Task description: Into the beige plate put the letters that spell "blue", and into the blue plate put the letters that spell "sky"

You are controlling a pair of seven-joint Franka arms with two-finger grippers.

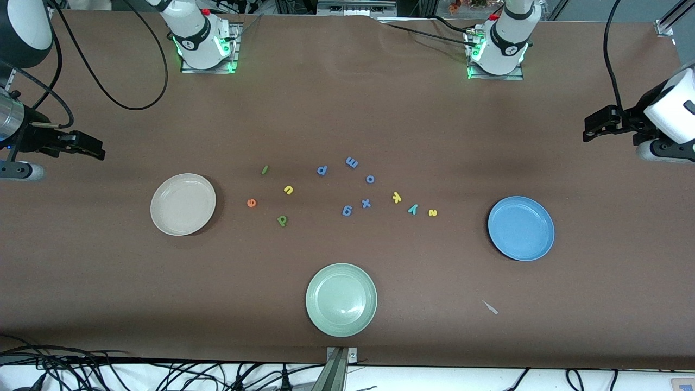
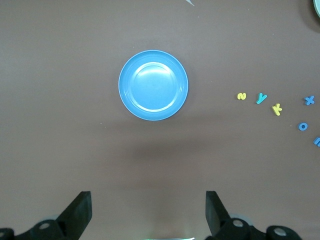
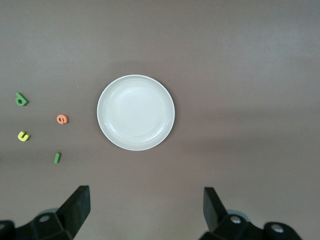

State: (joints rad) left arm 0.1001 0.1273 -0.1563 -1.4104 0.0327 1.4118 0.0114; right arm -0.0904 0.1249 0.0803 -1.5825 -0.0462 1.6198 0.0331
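Note:
The beige plate (image 1: 183, 204) (image 3: 136, 112) lies empty toward the right arm's end. Beside it lie the green b (image 1: 282, 220) (image 3: 20, 99), dark-green l (image 1: 264, 170) (image 3: 57, 157), yellow u (image 1: 288, 189) (image 3: 23, 136) and orange e (image 1: 251, 202) (image 3: 62, 119). The blue plate (image 1: 520, 228) (image 2: 153, 85), also empty, lies toward the left arm's end, with yellow s (image 1: 433, 212) (image 2: 241, 96), teal y (image 1: 414, 209) (image 2: 261, 98) and yellow k (image 1: 397, 197) (image 2: 276, 108) beside it. My right gripper (image 1: 89, 146) (image 3: 146, 202) hangs open over bare table. My left gripper (image 1: 594, 127) (image 2: 148, 205) does the same at its own end, empty.
Several periwinkle-blue letters (image 1: 366, 203) are scattered at mid-table between the two letter groups. A pale green plate (image 1: 341, 299) sits nearest the front camera. A small pale scrap (image 1: 490, 307) lies nearer the camera than the blue plate. Cables trail near the right arm's base.

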